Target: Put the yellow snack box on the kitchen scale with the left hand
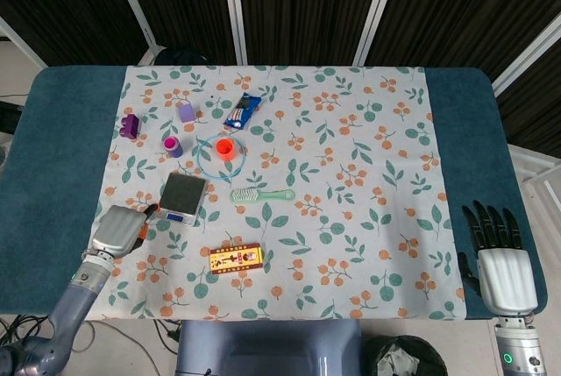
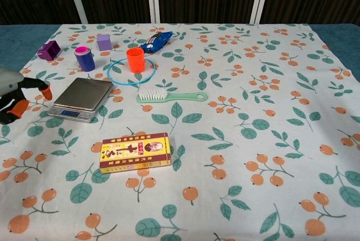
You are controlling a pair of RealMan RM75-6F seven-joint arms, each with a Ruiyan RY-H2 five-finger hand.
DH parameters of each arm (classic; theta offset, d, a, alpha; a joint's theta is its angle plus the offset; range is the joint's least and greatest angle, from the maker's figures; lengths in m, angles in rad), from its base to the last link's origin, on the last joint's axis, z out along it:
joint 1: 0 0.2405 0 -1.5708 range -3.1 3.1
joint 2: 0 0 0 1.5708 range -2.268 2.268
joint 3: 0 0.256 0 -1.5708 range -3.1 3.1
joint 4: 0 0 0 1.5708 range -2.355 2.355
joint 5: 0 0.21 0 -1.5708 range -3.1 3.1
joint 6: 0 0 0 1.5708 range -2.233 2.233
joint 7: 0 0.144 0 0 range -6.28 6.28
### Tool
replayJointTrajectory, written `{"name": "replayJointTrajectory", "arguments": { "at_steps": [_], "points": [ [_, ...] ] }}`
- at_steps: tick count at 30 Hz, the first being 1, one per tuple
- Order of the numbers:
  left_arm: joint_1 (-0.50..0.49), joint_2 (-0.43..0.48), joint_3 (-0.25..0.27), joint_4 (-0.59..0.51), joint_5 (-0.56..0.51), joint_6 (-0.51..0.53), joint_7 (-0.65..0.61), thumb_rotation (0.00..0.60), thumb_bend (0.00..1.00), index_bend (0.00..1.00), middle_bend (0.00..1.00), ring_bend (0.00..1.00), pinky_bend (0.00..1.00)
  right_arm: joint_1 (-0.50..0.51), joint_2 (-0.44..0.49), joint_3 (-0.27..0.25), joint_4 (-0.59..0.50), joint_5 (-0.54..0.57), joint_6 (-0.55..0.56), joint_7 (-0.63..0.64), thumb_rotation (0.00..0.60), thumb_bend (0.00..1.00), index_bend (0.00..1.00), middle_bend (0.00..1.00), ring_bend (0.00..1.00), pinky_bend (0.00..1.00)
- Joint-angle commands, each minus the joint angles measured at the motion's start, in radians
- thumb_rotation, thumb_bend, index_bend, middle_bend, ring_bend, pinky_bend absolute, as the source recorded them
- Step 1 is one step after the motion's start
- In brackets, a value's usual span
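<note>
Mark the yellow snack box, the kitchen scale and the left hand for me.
yellow snack box [image 2: 135,152], chest view, top face.
kitchen scale [image 2: 83,94], chest view, steel platform.
left hand [image 1: 118,230], head view, back of the hand.

print on the yellow snack box [image 2: 135,151] too small to read

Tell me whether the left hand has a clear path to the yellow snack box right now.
Probably yes. The left hand hangs empty beside the kitchen scale, and the yellow snack box lies alone on bare cloth nearer the front edge, with nothing between them.
</note>
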Motion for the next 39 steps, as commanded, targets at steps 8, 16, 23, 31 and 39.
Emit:
{"name": "replayJointTrajectory", "arguments": {
  "at_steps": [8,16,23,31,39],
  "points": [
    [0.032,0.079,-0.003,-0.131,0.099,0.073,-0.080,0.600,0.09,0.12,0.23,0.19,0.27,-0.001,0.001,0.001,-0.001,0.001,0.002,0.001,0.600,0.51,0.03,0.07,0.06,0.01],
    [0.002,0.126,-0.028,-0.324,0.021,0.048,0.056,0.600,0.00,0.10,0.18,0.12,0.18,-0.002,0.000,0.001,-0.001,-0.001,0.004,0.000,0.600,0.51,0.03,0.07,0.06,0.01],
    [-0.063,0.087,-0.063,-0.459,-0.140,0.022,0.234,0.600,0.00,0.09,0.19,0.12,0.18,-0.001,-0.001,0.000,0.000,-0.002,0.002,-0.003,0.600,0.51,0.03,0.07,0.06,0.01],
    [-0.150,-0.064,-0.084,-0.480,-0.376,0.075,0.431,0.600,0.00,0.09,0.20,0.13,0.18,-0.001,-0.002,0.000,0.003,0.000,0.000,-0.003,0.600,0.51,0.03,0.07,0.06,0.01],
    [-0.196,-0.153,-0.067,-0.464,-0.452,0.120,0.501,0.600,0.00,0.09,0.21,0.12,0.18,0.000,-0.004,0.001,0.006,0.005,-0.002,-0.005,0.600,0.51,0.03,0.07,0.06,0.01]
  ]
}}
